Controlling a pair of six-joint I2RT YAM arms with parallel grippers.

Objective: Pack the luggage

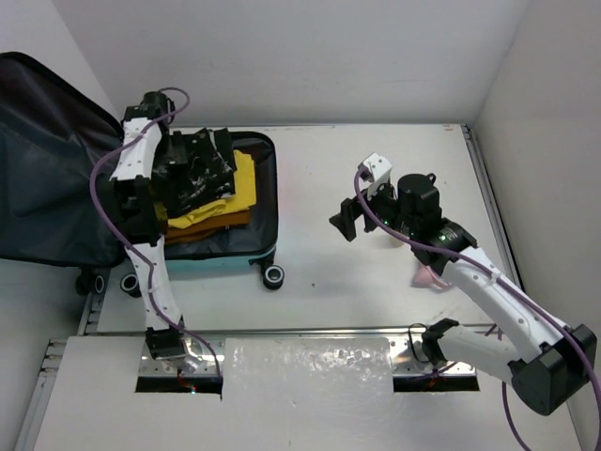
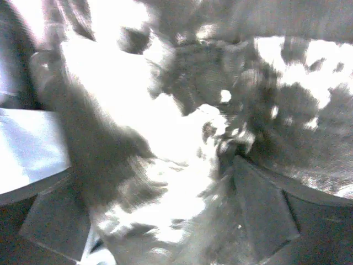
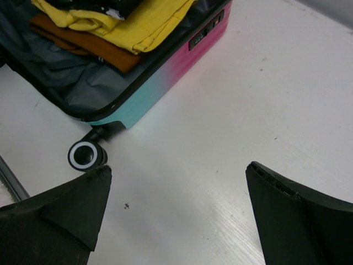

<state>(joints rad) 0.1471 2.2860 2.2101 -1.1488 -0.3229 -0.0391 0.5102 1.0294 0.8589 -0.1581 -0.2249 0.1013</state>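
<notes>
Teal luggage (image 1: 225,259), beneath left fingers (image 2: 265,215) — near right fingers (image 3: 298,221)

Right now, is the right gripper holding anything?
No, the right gripper stands open above the white table, with nothing between its jaws.

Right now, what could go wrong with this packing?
The black-and-white patterned garment lies bunched between the open fingers of the left gripper; lifting away might snag it. The yellow folded cloth lies close to the rim of the pink-and-teal hard-shell suitcase, so its dark lined lid may pinch it.
</notes>
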